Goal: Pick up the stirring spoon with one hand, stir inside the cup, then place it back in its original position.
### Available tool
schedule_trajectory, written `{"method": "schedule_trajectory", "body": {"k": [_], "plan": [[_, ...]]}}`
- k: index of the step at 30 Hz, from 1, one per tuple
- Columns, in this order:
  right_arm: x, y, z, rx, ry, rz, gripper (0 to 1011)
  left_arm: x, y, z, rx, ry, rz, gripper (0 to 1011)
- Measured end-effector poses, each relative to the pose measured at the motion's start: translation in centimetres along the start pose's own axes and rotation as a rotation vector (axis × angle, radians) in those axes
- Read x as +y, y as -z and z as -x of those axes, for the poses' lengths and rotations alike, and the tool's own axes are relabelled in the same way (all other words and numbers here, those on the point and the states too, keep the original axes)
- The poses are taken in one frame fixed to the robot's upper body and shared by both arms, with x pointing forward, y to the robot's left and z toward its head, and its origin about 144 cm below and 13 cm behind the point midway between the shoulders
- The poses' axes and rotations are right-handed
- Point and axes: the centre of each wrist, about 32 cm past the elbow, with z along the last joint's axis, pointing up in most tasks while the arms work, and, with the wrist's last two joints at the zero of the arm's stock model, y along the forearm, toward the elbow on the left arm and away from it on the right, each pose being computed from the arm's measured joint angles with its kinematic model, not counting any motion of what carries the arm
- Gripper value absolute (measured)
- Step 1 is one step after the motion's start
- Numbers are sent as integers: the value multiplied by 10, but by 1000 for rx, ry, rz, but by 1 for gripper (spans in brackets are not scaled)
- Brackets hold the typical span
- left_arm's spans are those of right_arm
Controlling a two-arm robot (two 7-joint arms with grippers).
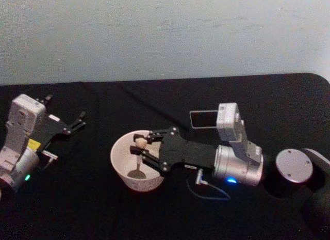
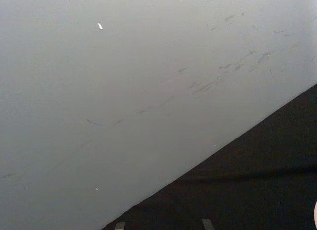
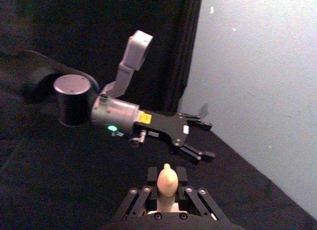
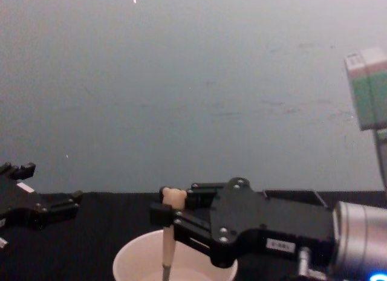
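right gripper (image 1: 146, 146) pinching stirring spoon (image 1: 139, 142) in cup (image 1: 117, 168), left gripper (image 1: 80, 121) parked at table's left, fingers spread

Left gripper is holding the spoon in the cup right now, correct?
No: the right gripper holds the spoon in the cup, as the head view shows. The left gripper is off to the left, open and holding nothing.

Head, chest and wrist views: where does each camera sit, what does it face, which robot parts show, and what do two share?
Head: up high, looking down on the table; left hand idle, right hand holding the spoon in the cup.
Chest: low, facing the wall; both hands.
Left wrist: faces wall and table.
Right wrist: faces the left hand; own fingers.
Shared: head and chest show spoon in cup.
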Motion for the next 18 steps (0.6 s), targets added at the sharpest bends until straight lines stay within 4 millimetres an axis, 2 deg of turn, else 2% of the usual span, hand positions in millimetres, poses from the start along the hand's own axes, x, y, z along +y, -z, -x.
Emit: {"method": "schedule_trajectory", "body": {"k": [8,18], "plan": [[13,2,-9,-10,69,-3,213,0,0,0,0,0,0,1001],[12,4,-20,-20,131,12,213,0,0,0,0,0,0,1001]]}}
